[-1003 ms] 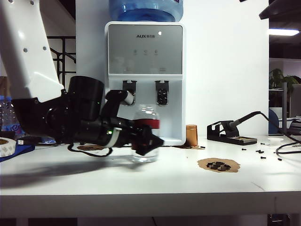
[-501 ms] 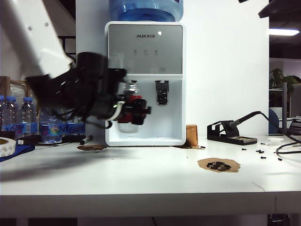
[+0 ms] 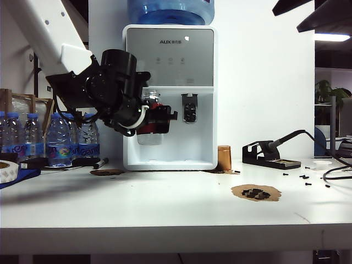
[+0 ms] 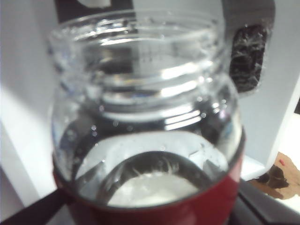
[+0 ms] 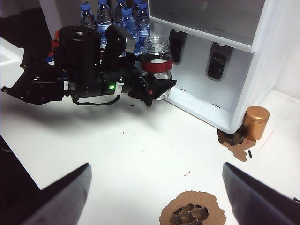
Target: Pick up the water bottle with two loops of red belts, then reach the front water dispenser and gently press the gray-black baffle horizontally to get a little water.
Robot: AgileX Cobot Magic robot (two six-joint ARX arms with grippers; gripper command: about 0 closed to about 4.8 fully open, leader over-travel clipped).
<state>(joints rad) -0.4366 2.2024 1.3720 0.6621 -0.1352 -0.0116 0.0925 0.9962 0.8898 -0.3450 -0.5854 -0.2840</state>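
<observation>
The water bottle [image 3: 149,136] is clear with a wide open mouth and a dark red band [image 5: 155,66]. My left gripper [image 3: 158,122] is shut on it at the band and holds it upright, off the table. It hangs close in front of the white water dispenser [image 3: 170,55], at the left dark tap [image 5: 176,47]; whether they touch I cannot tell. In the left wrist view the bottle [image 4: 145,117] fills the picture, with my left gripper [image 4: 150,216] at the band. My right gripper [image 5: 154,197] stands open over the table, nothing between its fingers [image 5: 61,197].
Blue-capped bottles [image 3: 55,137] stand left of the dispenser. A copper can [image 3: 224,158] and a soldering stand [image 3: 272,154] are to its right. A brown patch [image 3: 256,192], a tape roll [image 3: 6,171] and a marker [image 3: 99,163] lie on the table.
My left gripper has lifted the bottle off the table and carried it up and left to the dispenser's left tap. Dark parts of the right arm have come in at the top right.
</observation>
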